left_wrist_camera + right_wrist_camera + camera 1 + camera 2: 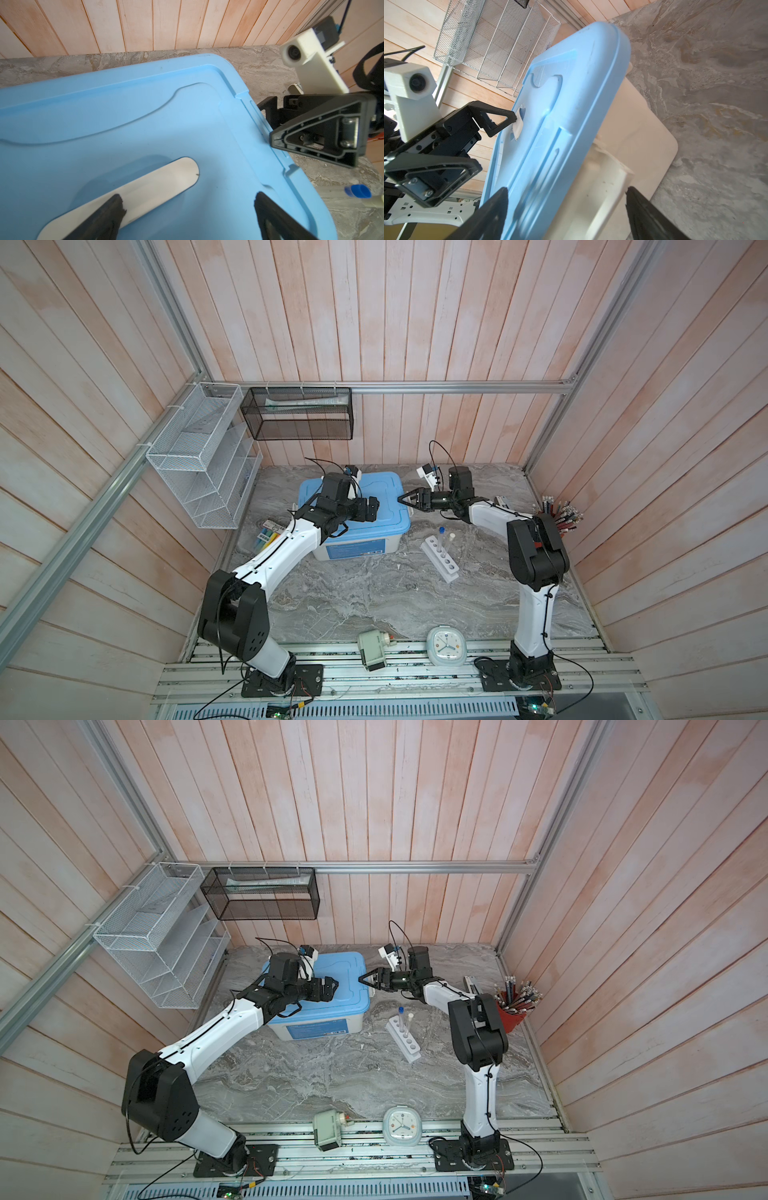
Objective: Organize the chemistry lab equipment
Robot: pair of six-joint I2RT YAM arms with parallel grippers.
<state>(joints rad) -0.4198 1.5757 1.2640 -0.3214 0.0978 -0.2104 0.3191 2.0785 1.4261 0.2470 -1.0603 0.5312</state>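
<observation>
Two grippers meet at the blue-lidded bin [388, 489]: the left gripper [187, 199] is spread wide above the lid, and the right gripper [566, 190] is parted astride its three-o'clock rim. At four o'clock from the bin stands the white six-hole rack [445, 569], holding a blue-capped tube [441, 538] and a white-capped tube [449, 544], both thin, clear and upright.

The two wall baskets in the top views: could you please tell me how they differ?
The white wire organizer hangs on the side rail; the black mesh basket hangs on the back rail. The white organizer has stepped tiers; the black basket is one long box holding a pale packet. Both are mesh, tied to aluminium rails.
</observation>
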